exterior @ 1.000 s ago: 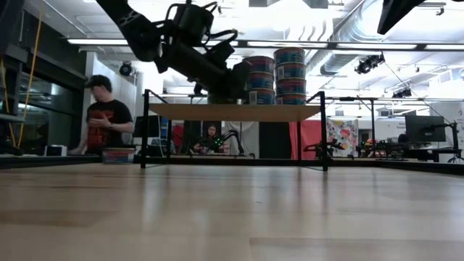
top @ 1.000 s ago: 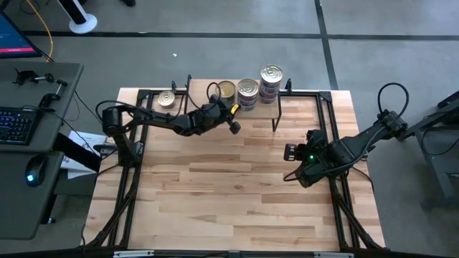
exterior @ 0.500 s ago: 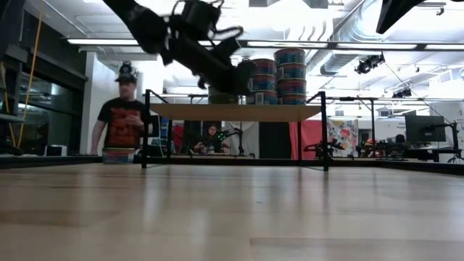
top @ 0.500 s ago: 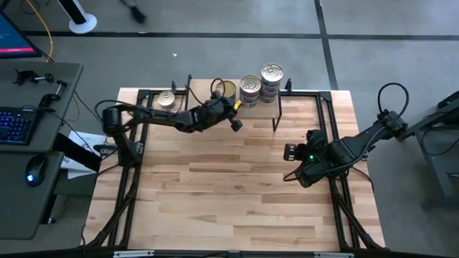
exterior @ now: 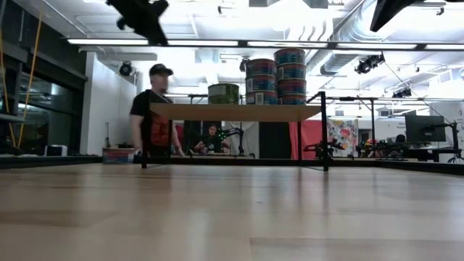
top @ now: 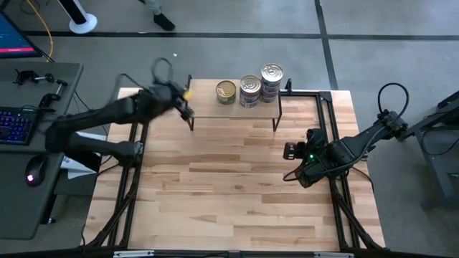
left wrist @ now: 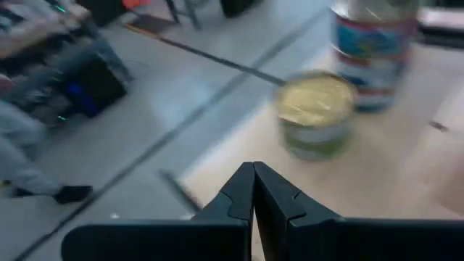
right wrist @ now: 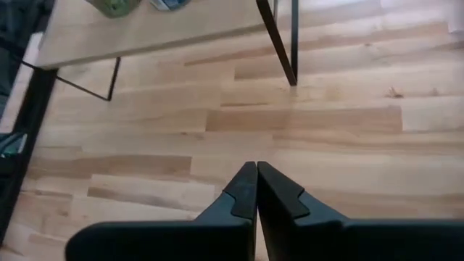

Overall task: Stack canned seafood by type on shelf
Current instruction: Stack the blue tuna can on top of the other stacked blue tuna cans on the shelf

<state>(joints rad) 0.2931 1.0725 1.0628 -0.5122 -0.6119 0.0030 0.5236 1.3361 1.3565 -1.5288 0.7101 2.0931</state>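
The shelf [top: 215,109] stands at the table's far edge on thin black legs. On it sit a lone gold-lidded tin with a green label [top: 226,91] [left wrist: 315,112] [exterior: 223,93] and two stacks of blue-labelled tins [top: 249,91] [top: 271,79] [exterior: 290,75]. My left gripper [top: 183,106] [left wrist: 254,190] hangs shut above the shelf's left end and touches nothing. It also shows high up in the low view [exterior: 145,14]. My right gripper [top: 290,152] [right wrist: 256,190] is shut and waits over the table's right side, in front of the shelf.
Black frame rails [top: 330,107] run along the table's sides. The plank tabletop [top: 229,193] lies bare in front of the shelf. A person [exterior: 154,109] walks behind the table. A desk with a keyboard [top: 18,122] stands to the left.
My left gripper has drawn back from the green-labelled tin on the shelf, swinging fast toward the table's far-left corner and rising. The arm now covers the tin that lay on the table there. The tins on the shelf have stayed in place. The person behind has walked rightward.
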